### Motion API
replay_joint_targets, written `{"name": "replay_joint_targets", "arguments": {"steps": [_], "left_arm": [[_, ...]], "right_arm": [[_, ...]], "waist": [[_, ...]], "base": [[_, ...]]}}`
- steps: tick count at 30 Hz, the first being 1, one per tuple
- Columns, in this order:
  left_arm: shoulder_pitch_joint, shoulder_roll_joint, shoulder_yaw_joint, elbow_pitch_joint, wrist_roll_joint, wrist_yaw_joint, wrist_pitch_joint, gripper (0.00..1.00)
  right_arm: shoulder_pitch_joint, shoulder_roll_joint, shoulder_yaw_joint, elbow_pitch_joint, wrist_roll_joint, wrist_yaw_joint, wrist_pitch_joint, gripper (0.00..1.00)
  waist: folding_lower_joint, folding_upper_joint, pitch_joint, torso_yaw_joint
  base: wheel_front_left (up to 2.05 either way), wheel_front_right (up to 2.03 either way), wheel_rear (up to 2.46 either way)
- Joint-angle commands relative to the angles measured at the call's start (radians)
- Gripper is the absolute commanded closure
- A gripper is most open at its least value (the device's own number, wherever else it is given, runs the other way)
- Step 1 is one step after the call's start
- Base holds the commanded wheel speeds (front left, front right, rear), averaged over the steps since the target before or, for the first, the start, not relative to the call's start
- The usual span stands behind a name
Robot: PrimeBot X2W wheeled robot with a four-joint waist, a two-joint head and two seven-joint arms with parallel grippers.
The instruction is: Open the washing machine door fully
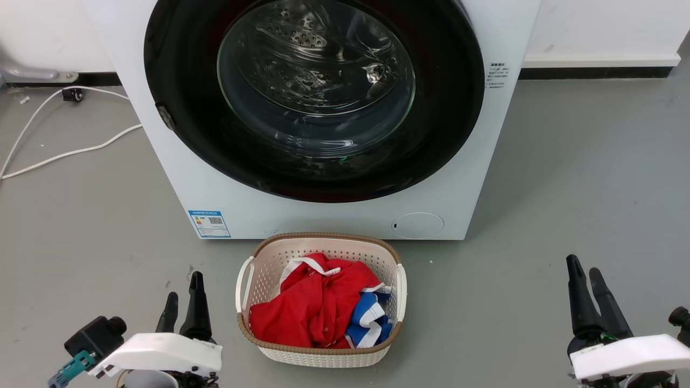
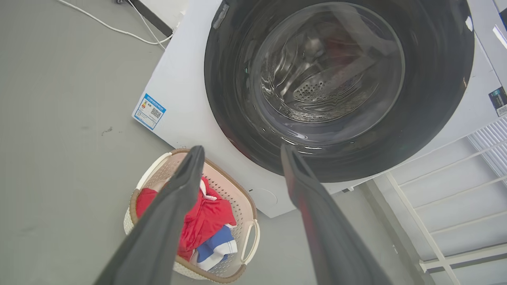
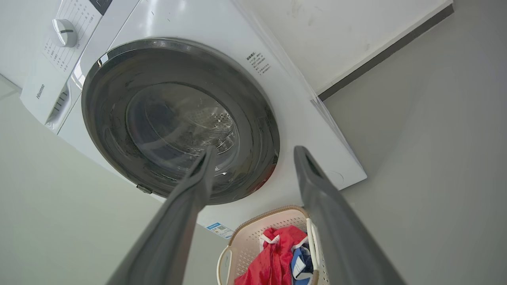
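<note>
Door shut; slipping was the risk.
The washing machine door point(image 1: 315, 97), glossy black with bulging glass, sat flush in the washing machine point(image 1: 323, 218) at far centre; a shallow hold on its small left-edge tab point(image 1: 164, 116) could slip, and a reach might knock the laundry basket point(image 1: 323, 236) just in front. Left jaws and right jaws stood wide, empty.

Laundry corner: washing machine point(image 1: 334, 215), clothes basket point(image 1: 321, 353)

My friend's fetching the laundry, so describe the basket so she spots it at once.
Find the white washing machine; on the grey floor before it, below its round black door, sits the basket. It alone is cream perforated plastic with a brown rim, holding red and blue-white clothes.
</note>
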Motion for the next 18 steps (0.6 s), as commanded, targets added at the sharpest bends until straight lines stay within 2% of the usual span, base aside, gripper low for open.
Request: {"name": "replay_joint_targets", "arguments": {"steps": [1,10,18], "left_arm": [[-0.003,0.015,-0.013,-0.017,0.041,0.013,-0.011,0.00],[0.004,0.049,-0.077,-0.038,0.156,0.072,-0.040,0.00],[0.010,0.071,-0.118,-0.060,0.238,0.104,-0.063,0.00]], "right_arm": [[0.000,-0.004,0.002,-0.021,-0.043,0.001,-0.010,0.00],[0.022,-0.004,0.006,-0.043,-0.194,0.001,-0.040,0.00],[0.036,-0.005,0.004,-0.066,-0.304,0.002,-0.063,0.00]], "waist": [[0.0000,0.0000,0.000,0.000],[0.0000,0.0000,0.000,-0.001],[0.0000,0.0000,0.001,-0.001]], "base": [[0.00,0.00,0.00],[0.00,0.00,0.00],[0.00,0.00,0.00]]}}
